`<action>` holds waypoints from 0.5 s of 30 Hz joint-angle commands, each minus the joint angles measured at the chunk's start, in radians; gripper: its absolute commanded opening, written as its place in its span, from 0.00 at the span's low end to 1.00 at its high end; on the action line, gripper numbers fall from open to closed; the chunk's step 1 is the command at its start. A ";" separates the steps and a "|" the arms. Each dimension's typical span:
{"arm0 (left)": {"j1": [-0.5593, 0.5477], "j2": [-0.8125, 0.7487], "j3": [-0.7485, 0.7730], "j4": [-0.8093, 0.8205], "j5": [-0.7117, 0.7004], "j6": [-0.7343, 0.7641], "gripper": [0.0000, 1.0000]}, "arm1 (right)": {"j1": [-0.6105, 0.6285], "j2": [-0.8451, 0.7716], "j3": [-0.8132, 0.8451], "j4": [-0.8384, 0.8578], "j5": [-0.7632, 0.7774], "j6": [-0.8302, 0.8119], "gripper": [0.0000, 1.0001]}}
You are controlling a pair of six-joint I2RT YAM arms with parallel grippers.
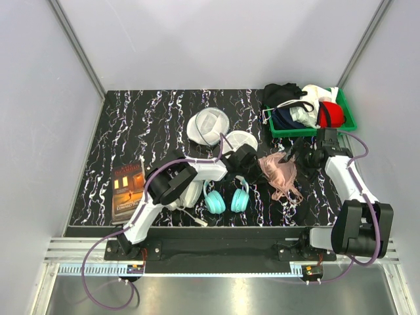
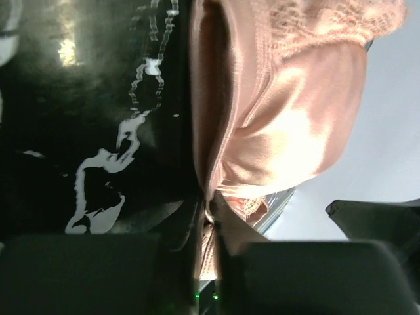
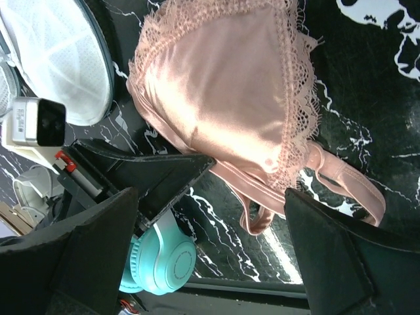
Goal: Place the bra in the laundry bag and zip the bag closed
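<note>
Black marble-patterned tabletop (image 1: 144, 125) floors a pale-walled booth, and the work sits right of its middle. At the bra's left edge the left gripper (image 2: 210, 226) has its jaws pinched on a fold of pink satin: the wrist view shows the fabric running down into the narrow slot between the two dark fingers. That hold at the edge, not on a cup, looks chosen so the bra (image 1: 279, 172) can be lifted or dragged leftward in one piece. The right gripper (image 3: 223, 262) hangs above the same garment with its jaws spread wide and nothing in them. A lace-trimmed cup and a loop of strap lie flat on the table beyond its fingers. I judge it is standing by to help.

The laundry bag (image 1: 208, 125) lies just far-left of the left gripper, showing two white mesh rounds, apparently unzipped. The bra is therefore beside the bag, not in it. The way between them is short, though the left arm's own wrist lies across part of it. Teal headphones (image 1: 226, 197) sit just on the near side of that gripper, and a book (image 1: 128, 184) lies at the left. A green bin (image 1: 348, 121) of other clothes crowds the far right corner. Bare table shows to the far left of the bag, the best room for a swing.
</note>
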 commanded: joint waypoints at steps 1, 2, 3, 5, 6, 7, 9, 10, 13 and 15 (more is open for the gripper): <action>0.010 -0.001 0.032 -0.020 -0.023 0.126 0.00 | -0.003 -0.064 -0.011 -0.033 -0.006 -0.006 1.00; 0.015 -0.009 0.055 -0.056 -0.019 0.197 0.00 | -0.002 -0.073 -0.014 -0.036 -0.003 -0.015 1.00; 0.016 -0.024 0.067 -0.078 -0.015 0.233 0.00 | 0.002 -0.083 -0.017 -0.042 0.010 -0.024 1.00; 0.025 -0.046 0.084 -0.129 -0.002 0.311 0.00 | 0.008 -0.109 -0.040 -0.053 0.020 -0.049 0.97; 0.029 -0.067 0.084 -0.134 0.004 0.331 0.00 | 0.012 -0.121 -0.051 -0.055 0.027 -0.056 0.95; 0.033 -0.078 0.087 -0.143 0.026 0.348 0.00 | 0.018 -0.147 -0.071 -0.058 0.035 -0.069 0.93; 0.047 -0.098 0.122 -0.219 0.040 0.401 0.00 | 0.060 -0.179 -0.082 -0.058 0.067 -0.070 0.84; 0.052 -0.103 0.136 -0.244 0.066 0.414 0.00 | 0.089 -0.205 -0.083 -0.058 0.078 -0.055 0.82; 0.070 -0.113 0.178 -0.307 0.136 0.450 0.00 | 0.170 -0.215 -0.056 -0.099 0.098 0.017 0.80; 0.079 -0.122 0.210 -0.357 0.156 0.477 0.00 | 0.233 -0.224 -0.051 -0.122 0.128 0.048 0.76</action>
